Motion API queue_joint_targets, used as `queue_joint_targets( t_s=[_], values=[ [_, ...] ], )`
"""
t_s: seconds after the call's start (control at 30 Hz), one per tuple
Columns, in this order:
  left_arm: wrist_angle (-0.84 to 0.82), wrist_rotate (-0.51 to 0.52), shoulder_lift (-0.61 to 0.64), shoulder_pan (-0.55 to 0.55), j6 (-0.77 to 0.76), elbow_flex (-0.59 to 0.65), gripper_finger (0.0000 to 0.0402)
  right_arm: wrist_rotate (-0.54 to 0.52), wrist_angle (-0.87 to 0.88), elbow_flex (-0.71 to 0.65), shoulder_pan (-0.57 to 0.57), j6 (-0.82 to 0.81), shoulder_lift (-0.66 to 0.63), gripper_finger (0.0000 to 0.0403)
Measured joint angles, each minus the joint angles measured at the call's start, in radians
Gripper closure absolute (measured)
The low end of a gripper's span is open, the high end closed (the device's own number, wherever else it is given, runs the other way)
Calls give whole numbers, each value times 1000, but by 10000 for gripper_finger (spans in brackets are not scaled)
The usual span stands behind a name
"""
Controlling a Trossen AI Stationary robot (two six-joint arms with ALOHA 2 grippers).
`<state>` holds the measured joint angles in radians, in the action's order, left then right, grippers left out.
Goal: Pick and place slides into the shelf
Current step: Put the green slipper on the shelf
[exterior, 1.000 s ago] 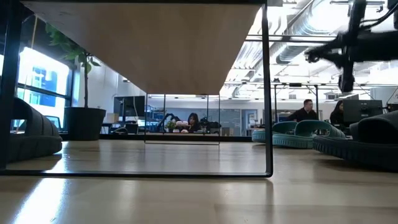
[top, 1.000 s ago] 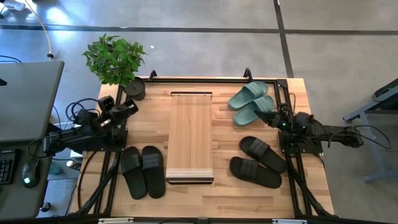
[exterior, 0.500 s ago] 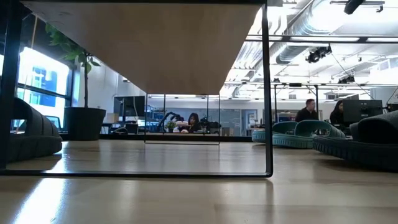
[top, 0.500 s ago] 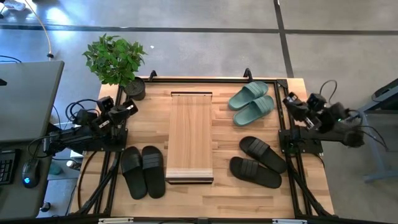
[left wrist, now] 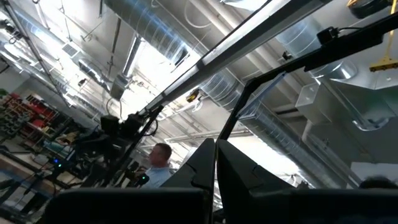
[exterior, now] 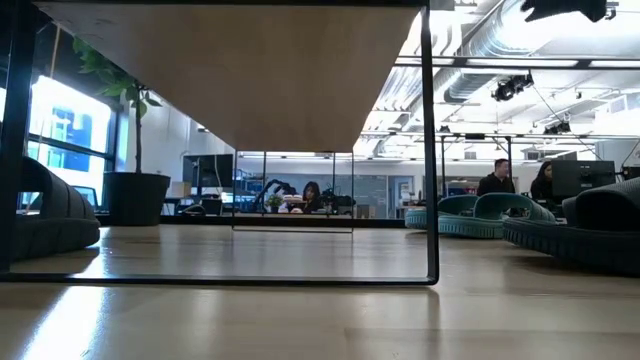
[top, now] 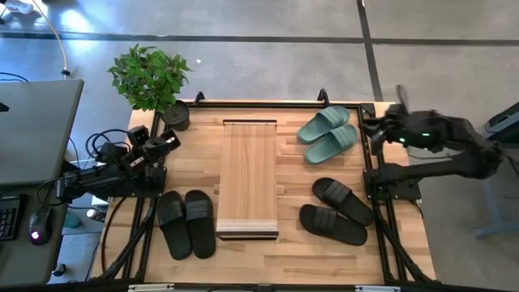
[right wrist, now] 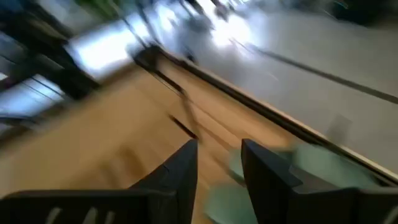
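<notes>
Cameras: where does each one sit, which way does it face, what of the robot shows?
High: above the table, straight down; both arms, shelf, three sandal pairs.
Low: table height, level under the shelf into the room; one arm at the top edge.
Left wrist: up at the ceiling; left gripper shut.
Right wrist: down at the table; right gripper open, green sandals.
Shared: high and right wrist both show the green sandals.

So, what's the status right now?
Right gripper open, beside green slides. Left gripper shut, waiting. All slides off the shelf. Nothing in the way.
</notes>
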<state>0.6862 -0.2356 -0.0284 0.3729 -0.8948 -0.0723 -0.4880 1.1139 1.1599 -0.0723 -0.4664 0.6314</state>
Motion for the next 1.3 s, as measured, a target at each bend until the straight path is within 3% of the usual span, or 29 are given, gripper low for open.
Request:
queue_joint_targets(
  t_s=[0.37,0.63,1.03,1.3],
  values=[
    [-65,19,0,0,0,0,396,-124,445,192,-4,-163,533,285],
    [-70,19,0,0,0,0,396,-87,456,183,-46,-163,813,285],
    [-127,-22,0,0,-4,0,396,-168,435,174,-87,-215,1079,285],
    [-142,-53,0,0,-4,0,396,-134,288,-55,-128,-254,1080,285]
  ],
)
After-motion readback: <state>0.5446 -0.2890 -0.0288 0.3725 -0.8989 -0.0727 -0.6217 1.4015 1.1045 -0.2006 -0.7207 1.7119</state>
